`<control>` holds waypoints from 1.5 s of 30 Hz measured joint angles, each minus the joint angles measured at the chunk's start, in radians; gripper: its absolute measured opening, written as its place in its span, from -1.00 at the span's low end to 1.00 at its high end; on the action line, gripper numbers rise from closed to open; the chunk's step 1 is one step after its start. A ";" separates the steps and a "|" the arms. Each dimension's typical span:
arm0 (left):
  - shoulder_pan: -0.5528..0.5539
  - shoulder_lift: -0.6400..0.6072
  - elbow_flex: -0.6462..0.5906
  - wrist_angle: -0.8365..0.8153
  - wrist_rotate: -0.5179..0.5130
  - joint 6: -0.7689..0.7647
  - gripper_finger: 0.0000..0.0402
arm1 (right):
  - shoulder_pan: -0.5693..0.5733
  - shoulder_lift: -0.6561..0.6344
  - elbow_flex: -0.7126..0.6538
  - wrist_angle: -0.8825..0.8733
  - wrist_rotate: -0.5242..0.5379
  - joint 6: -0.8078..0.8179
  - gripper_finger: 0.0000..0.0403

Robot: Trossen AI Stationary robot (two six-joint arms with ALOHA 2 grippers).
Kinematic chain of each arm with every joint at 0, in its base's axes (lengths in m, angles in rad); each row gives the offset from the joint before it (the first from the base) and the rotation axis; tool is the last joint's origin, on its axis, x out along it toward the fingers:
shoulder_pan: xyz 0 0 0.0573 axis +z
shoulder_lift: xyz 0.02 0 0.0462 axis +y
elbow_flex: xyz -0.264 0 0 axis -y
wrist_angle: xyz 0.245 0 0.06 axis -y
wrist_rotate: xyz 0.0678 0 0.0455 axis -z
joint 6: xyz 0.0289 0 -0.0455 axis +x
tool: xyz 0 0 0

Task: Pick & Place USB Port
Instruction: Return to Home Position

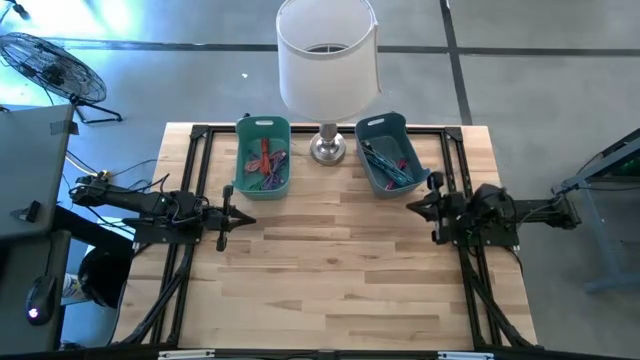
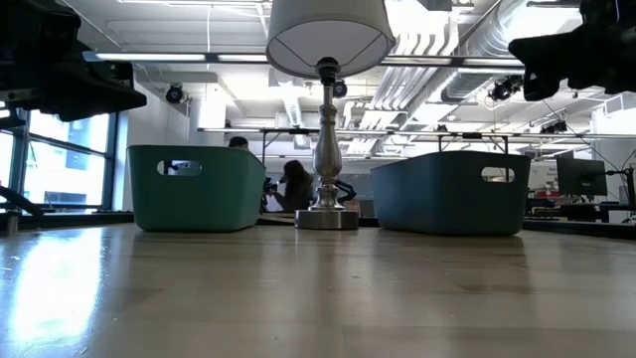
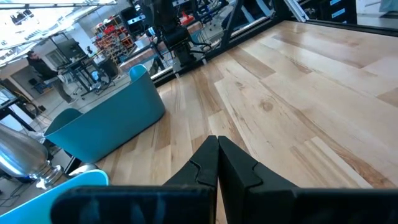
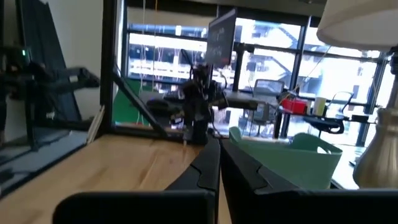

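Two bins stand on the table's far side in the high view: a green bin (image 1: 263,156) left of the lamp and a blue bin (image 1: 391,153) right of it, each holding a tangle of cables. My left gripper (image 1: 243,220) hovers near the green bin's near end, fingers shut and empty, as its wrist view (image 3: 217,144) shows. My right gripper (image 1: 412,205) sits by the blue bin's near corner, shut and empty (image 4: 219,144). No single USB part can be told apart from the cables.
A lamp with a white shade (image 1: 328,55) and a metal base (image 1: 327,150) stands between the bins at the far edge. Black frame rails (image 1: 192,160) run along both table sides. The wooden tabletop (image 1: 340,280) stretches bare toward the near edge.
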 joint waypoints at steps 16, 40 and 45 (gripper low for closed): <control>0.000 0.000 0.000 0.000 0.000 0.000 -1.00 | 0.000 0.000 0.000 -0.067 0.000 -0.055 -0.95; 0.000 0.000 0.000 0.000 0.000 0.000 -1.00 | 0.000 0.000 0.000 -0.067 0.000 -0.026 -0.96; 0.000 0.000 0.000 0.000 0.000 0.000 -1.00 | 0.000 0.000 0.000 -0.067 0.000 -0.027 -0.98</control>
